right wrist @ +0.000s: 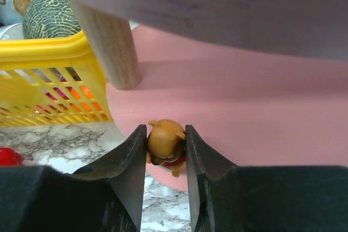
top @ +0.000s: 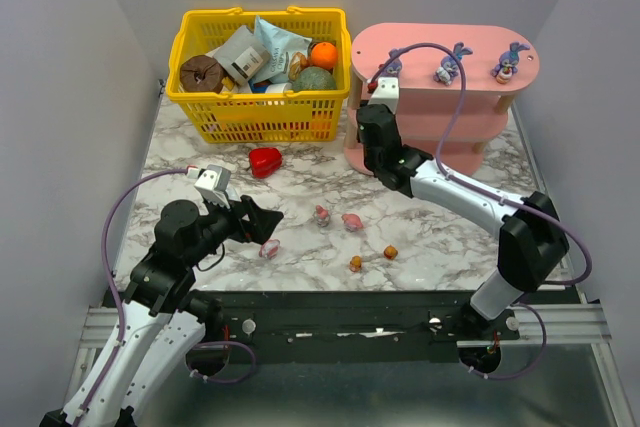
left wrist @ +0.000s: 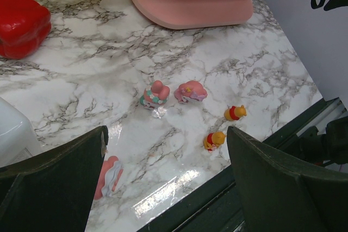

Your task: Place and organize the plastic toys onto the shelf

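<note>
Right end effector (right wrist: 165, 135) pinching orange bear (right wrist: 164, 140) at shelf (right wrist: 255, 107) edge; left end effector (left wrist: 166, 134) wide open, empty.

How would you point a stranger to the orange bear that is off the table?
Find the pink shelf at the back right. At its left end, beside the yellow basket, the right gripper reaches in. The bear is pinched between its fingers; two other orange bears lie on the marble.

Marble table (top: 310, 182) — toys (top: 351, 220), basket (top: 260, 117), shelf (top: 420, 42)
</note>
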Tool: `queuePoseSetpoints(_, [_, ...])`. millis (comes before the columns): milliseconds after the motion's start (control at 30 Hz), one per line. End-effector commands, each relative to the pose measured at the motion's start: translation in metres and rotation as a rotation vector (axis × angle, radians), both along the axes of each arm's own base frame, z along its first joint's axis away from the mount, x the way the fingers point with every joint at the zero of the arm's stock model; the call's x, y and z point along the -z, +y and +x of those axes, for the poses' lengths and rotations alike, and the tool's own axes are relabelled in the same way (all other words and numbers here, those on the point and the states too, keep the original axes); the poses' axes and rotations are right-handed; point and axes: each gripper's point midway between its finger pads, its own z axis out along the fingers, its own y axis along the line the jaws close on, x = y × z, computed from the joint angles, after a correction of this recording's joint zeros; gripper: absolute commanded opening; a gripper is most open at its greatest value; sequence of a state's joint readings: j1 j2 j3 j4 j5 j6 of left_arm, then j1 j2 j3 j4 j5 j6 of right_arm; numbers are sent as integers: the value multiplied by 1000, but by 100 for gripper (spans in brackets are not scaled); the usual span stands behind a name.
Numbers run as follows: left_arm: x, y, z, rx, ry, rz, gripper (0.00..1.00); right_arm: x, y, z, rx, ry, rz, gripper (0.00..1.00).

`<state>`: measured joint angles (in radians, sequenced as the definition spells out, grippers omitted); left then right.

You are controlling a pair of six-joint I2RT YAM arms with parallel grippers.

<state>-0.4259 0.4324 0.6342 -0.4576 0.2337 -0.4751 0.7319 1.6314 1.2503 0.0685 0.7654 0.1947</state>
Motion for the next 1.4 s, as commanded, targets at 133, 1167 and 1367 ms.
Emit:
queuePoseSetpoints(133, [1,2,1,-9,-6,12,99,29,-16,7,61,63,-65,39])
queuePoseSetpoints(1167, [1,3,2,-17,-5,12,99,-2,-20,-7,-23,-13,-4,72])
queuePoseSetpoints(1367, [2,4,1,-18,-6,13,99,-15,-19,-21,-86,-32,27,75])
